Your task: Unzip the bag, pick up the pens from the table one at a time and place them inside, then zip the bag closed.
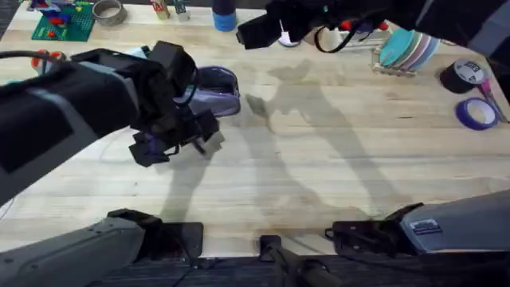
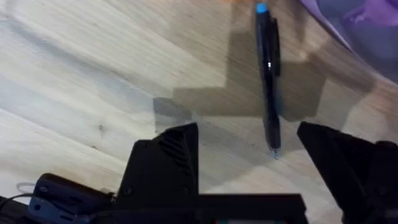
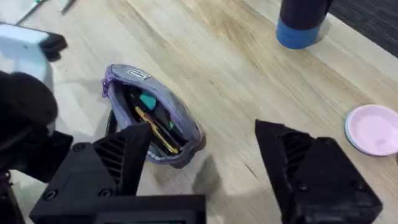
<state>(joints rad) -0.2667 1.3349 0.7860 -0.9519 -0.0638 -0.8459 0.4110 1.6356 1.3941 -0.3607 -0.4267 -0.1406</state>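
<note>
The left gripper (image 2: 249, 146) has its fingers (image 2: 165, 158) spread wide and empty, straddling the tip end of a black pen (image 2: 267, 81) that lies flat on the tabletop (image 2: 93, 74) just beside the bag (image 2: 357, 25). To grasp it cleanly, I judge they should come down further along the barrel, then close squarely across it. The right gripper (image 3: 202, 162) hovers wide open and empty near the unzipped bag (image 3: 152, 118), which already has things inside and could use steadying.

Bag (image 3: 180, 124): lavender-purple fabric was recorded. Pen (image 2: 268, 81): black, blue-capped. Table (image 1: 335, 159): pale wood grain was noted.
</note>
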